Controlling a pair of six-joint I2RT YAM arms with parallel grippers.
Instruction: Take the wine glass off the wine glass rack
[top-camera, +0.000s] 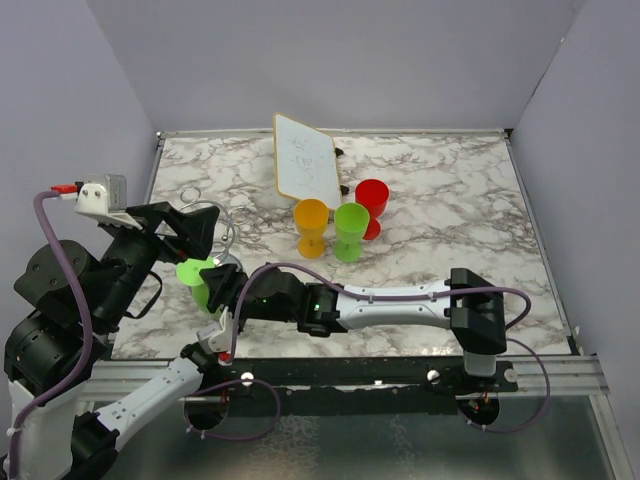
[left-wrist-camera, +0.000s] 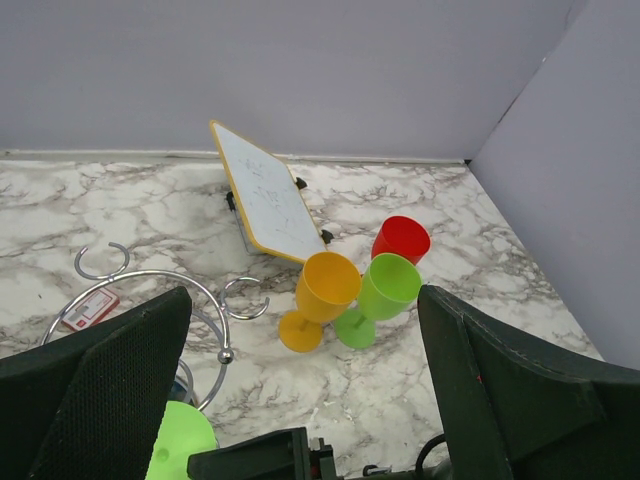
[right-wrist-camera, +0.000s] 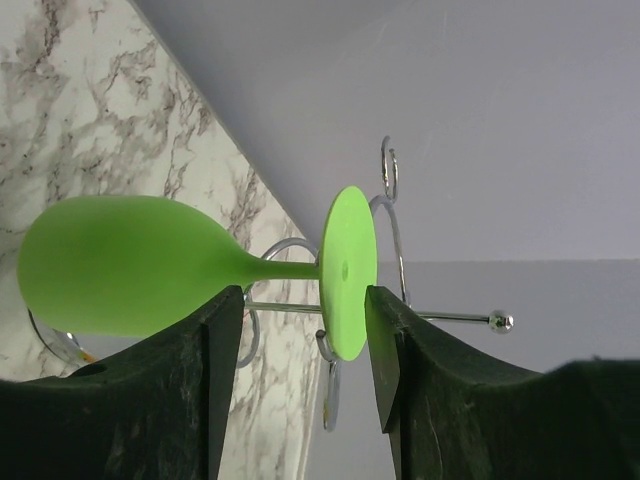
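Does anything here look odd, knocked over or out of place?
Only the lime-green wine glass, hanging foot-up on the wine glass rack while the orange glass, green glass and red glass stand upright. Racks hold glasses that way; nothing looks spilled or broken.

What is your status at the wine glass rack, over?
Left gripper open above wine glass rack. Right gripper half open, closing, jaws at green wine glass stem. Glass hanging on rack, no obstruction seen.

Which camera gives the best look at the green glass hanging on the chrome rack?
Right wrist: whole hanging glass, bowl, stem and foot. Top external shows mainly its foot; left wrist only an edge.
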